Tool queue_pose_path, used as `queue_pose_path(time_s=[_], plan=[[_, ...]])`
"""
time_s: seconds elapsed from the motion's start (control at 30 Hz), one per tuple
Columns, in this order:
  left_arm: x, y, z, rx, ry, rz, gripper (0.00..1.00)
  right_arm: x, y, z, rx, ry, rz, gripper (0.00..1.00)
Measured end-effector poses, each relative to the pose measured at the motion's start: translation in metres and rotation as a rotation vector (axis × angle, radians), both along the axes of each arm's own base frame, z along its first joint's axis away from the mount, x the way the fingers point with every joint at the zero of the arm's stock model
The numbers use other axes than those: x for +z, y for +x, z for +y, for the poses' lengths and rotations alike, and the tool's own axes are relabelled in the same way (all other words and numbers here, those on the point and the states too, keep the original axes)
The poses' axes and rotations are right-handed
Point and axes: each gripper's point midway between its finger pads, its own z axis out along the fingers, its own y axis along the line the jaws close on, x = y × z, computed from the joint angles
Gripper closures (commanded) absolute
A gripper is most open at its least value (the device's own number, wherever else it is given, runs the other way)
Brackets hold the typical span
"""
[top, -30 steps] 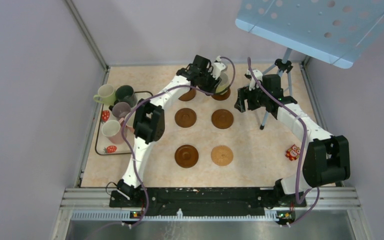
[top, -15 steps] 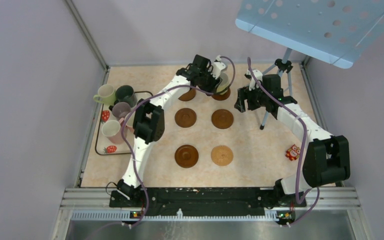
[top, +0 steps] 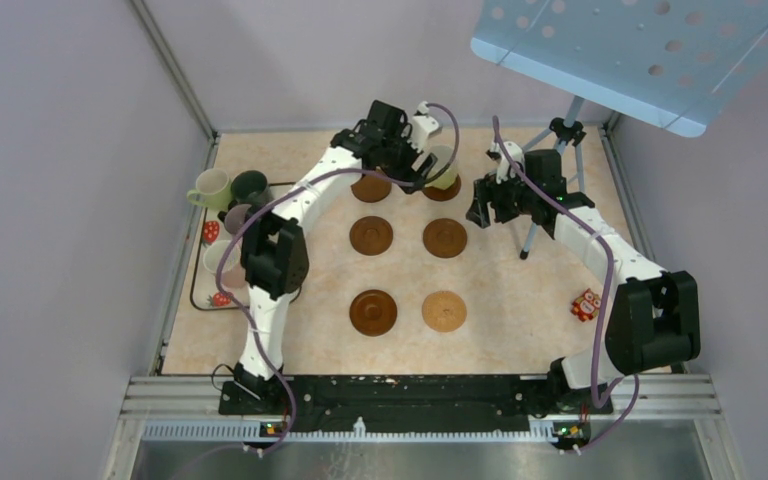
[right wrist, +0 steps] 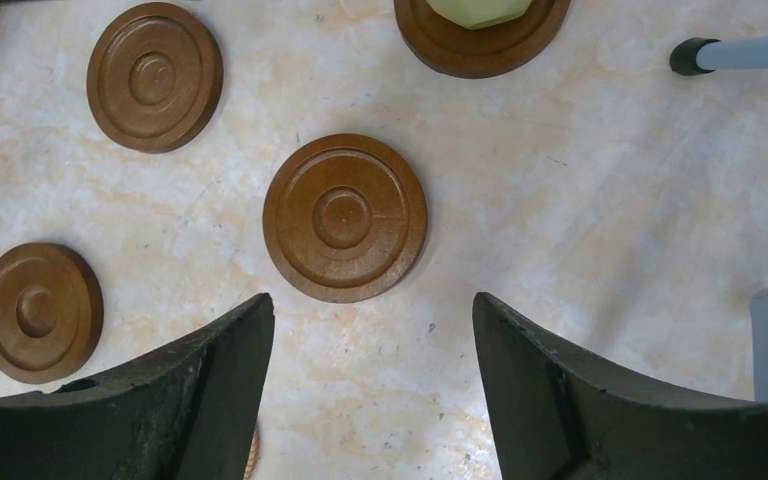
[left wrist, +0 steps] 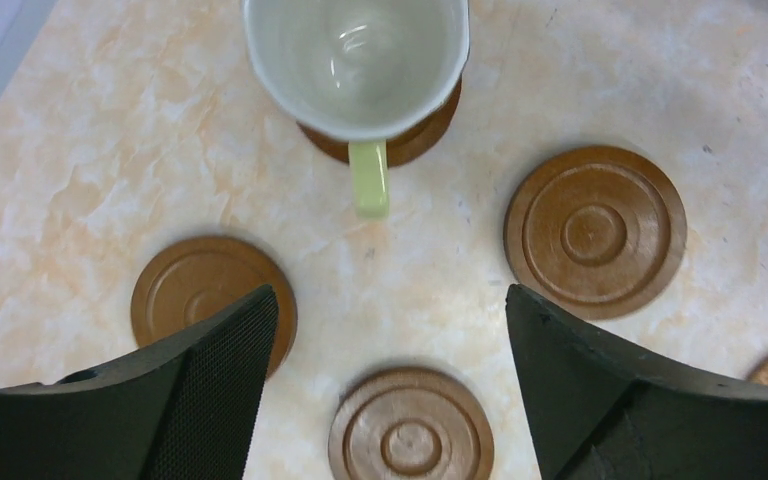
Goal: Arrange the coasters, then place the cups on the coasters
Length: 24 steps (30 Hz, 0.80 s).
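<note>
Brown coasters on marbled table, green cup on the farthest.

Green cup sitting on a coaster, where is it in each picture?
Top view: green cup upper middle, in the far row.
Left wrist view: cup at top centre, handle pointing down.
Right wrist view: cup at the top edge, only a sliver.
Shared landmark: the brown coaster under it.

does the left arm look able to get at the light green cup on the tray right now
Probably yes: the left gripper is open and empty, and the light green cup stands uncovered at the tray's far corner. The arm's elbow hangs over the nearer cups only.
</note>
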Motion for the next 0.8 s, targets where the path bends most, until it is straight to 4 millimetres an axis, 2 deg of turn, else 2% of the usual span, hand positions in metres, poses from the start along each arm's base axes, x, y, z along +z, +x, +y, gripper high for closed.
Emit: queue_pose_path(time_s=[0.17, 0.3, 0.4, 0.5, 0.63, 0.8], plan=[[0.043, -0.014, 0.034, 0.036, -0.011, -0.027, 0.09, 0.0, -0.003, 0.003, 0.024, 0.008, 0.004, 0.28], [0.081, -0.025, 0.084, 0.095, -0.034, -0.048, 0.09, 0.001, -0.005, 0.006, 0.042, 0.018, 0.005, 0.28], [0.098, -0.036, 0.124, 0.146, -0.037, -0.055, 0.1, 0.001, -0.006, 0.008, 0.053, 0.027, 0.008, 0.28], [0.103, -0.049, 0.168, 0.205, -0.032, -0.039, 0.1, 0.0, -0.009, 0.01, 0.065, 0.035, 0.02, 0.28], [0.099, -0.072, 0.223, 0.285, -0.002, -0.005, 0.1, -0.003, -0.017, 0.011, 0.078, 0.039, 0.054, 0.28], [0.099, -0.1, 0.27, 0.343, 0.036, 0.019, 0.1, -0.006, -0.022, 0.012, 0.093, 0.041, 0.073, 0.28]])
